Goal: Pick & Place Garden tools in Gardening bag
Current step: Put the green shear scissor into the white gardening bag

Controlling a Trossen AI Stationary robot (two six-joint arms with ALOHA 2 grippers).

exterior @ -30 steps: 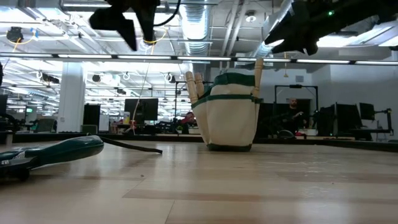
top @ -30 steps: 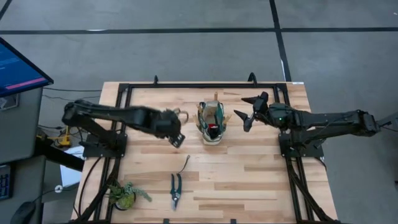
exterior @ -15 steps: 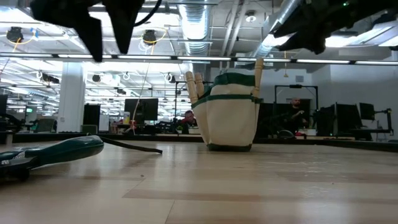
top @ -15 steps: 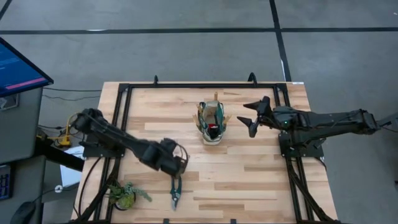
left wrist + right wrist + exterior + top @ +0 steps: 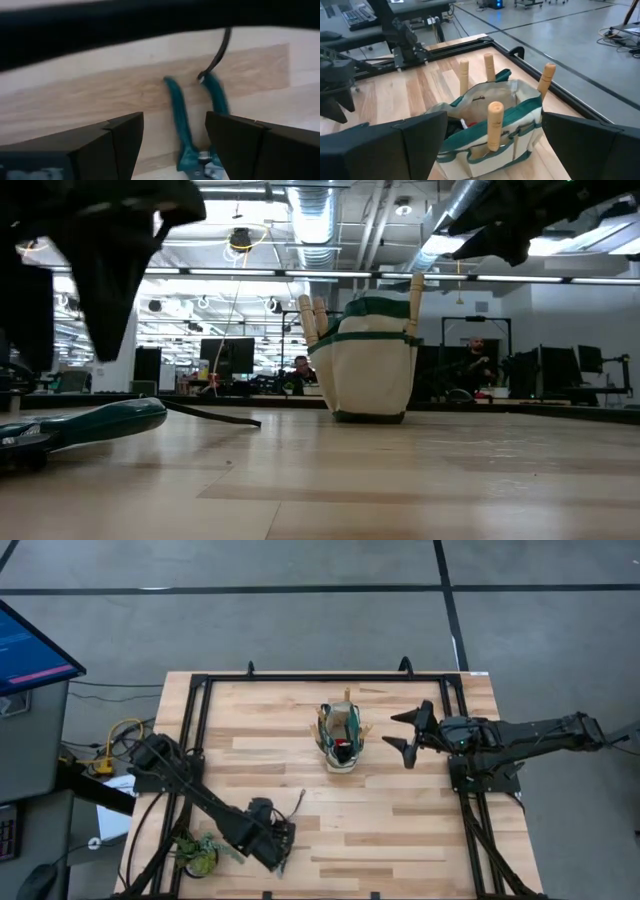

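High view: the left gripper [image 5: 272, 843] hangs low at the lower left of the frame, directly over the pruning shears, which it hides here. The shears' thin dark strap [image 5: 298, 804] lies just above it, slanting toward the upper right. The gardening bag [image 5: 340, 737] stands mid-bench with wooden trowel handles sticking up. The right gripper [image 5: 404, 735], fingers spread and empty, waits just right of the bag.

Low view: the shears' teal handle [image 5: 90, 421] lies flat at far left, the left arm's dark bulk above it; the bag [image 5: 368, 370] stands centre.

Left wrist view: the left gripper [image 5: 175, 145] is open and empty, its fingers straddling the shears [image 5: 197, 125]. Their long axis runs straight away from the gripper, handles [image 5: 176, 107] pointing off, pivot nearest. The left arm is far nearer; a straight descent should do.

Right wrist view: the bag [image 5: 492, 125] sits open between the spread fingers.
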